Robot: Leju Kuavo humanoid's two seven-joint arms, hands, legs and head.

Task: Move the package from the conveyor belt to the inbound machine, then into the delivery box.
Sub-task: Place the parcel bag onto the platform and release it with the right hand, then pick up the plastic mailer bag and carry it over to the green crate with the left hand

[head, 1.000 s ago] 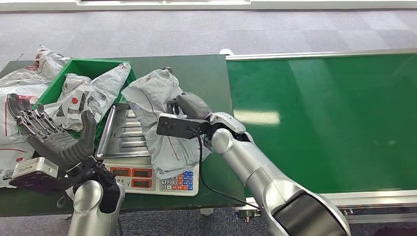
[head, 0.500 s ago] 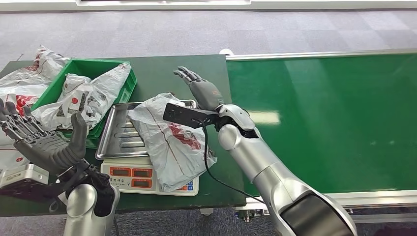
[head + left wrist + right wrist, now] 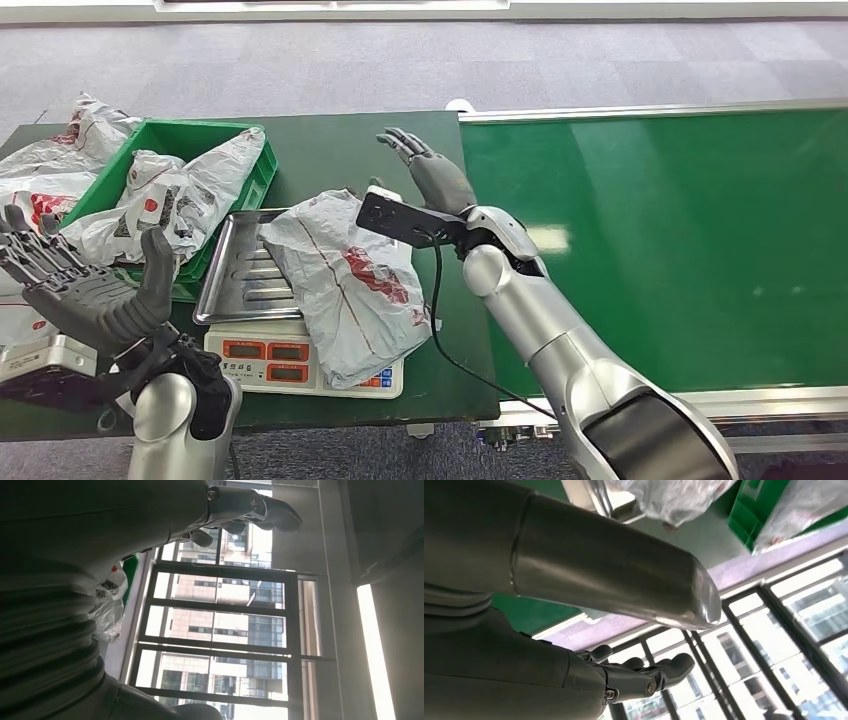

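From up high, the package (image 3: 345, 285) lies on the scale (image 3: 300, 352), draped over the steel tray (image 3: 232, 275) and hanging off its near right corner over the keypad. So the belt-to-machine step looks done, and the move into the green box (image 3: 205, 140) at the far left is what remains. The right hand (image 3: 425, 170) stands just beyond the package, lifted, fingers spread wide and holding nothing. The left hand (image 3: 85, 285) waits at the near left, palm up, fingers wide apart, also empty. The belt (image 3: 660, 240) on the right is bare green. Other bags already sit in the box and spill over its rim.

The left wrist camera looks up at windows; the left hand's fingers (image 3: 250, 507) show apart, with nothing in them.

The right wrist camera shows the thick thumb (image 3: 614, 575) and dark fingers (image 3: 644, 677) spread against the windows, the package (image 3: 674, 495) beyond them.

Next, I'd judge, one hand must come down on the loose plastic, gather a firm fold, and carry it left over the box rim.
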